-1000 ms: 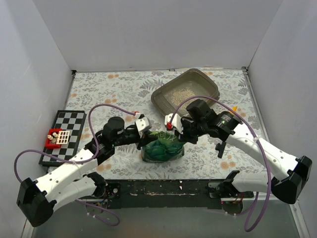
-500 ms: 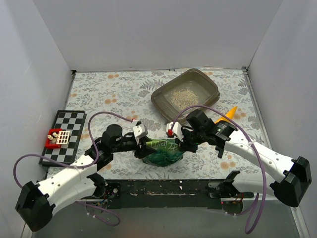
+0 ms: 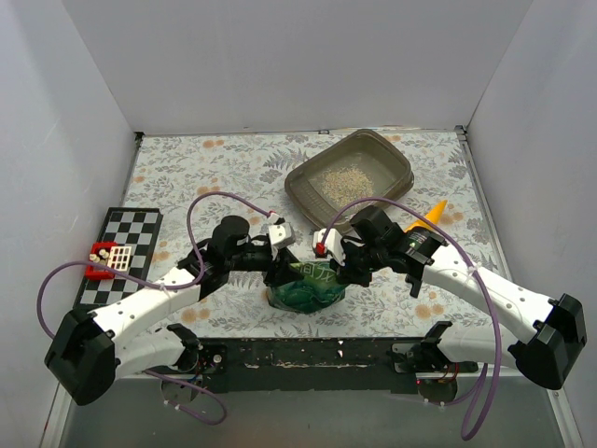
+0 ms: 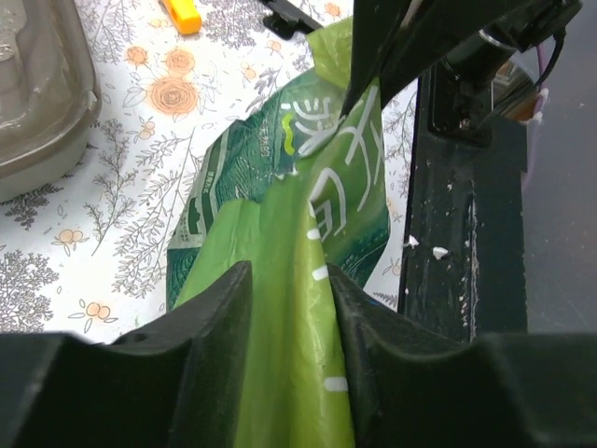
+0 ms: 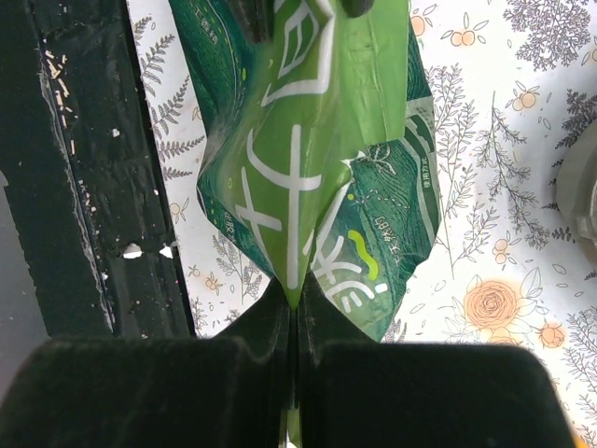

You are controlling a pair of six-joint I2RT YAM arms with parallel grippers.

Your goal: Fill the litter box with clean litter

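Right gripper pinched tight on the green bag, left gripper closing on its opposite edge: lift evenly, mouth held up, toward the litter box beyond the bag, which holds only a thin patch of clean litter.

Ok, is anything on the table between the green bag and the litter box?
Nothing visible: only bare floral cloth lies between the green bag and the litter box. The orange scoop sits off to the right.

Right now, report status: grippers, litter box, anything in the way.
Right gripper shut on green bag, left gripper still closing on it. Thin litter patch in litter box. Only yellow scoop nearby, not blocking.
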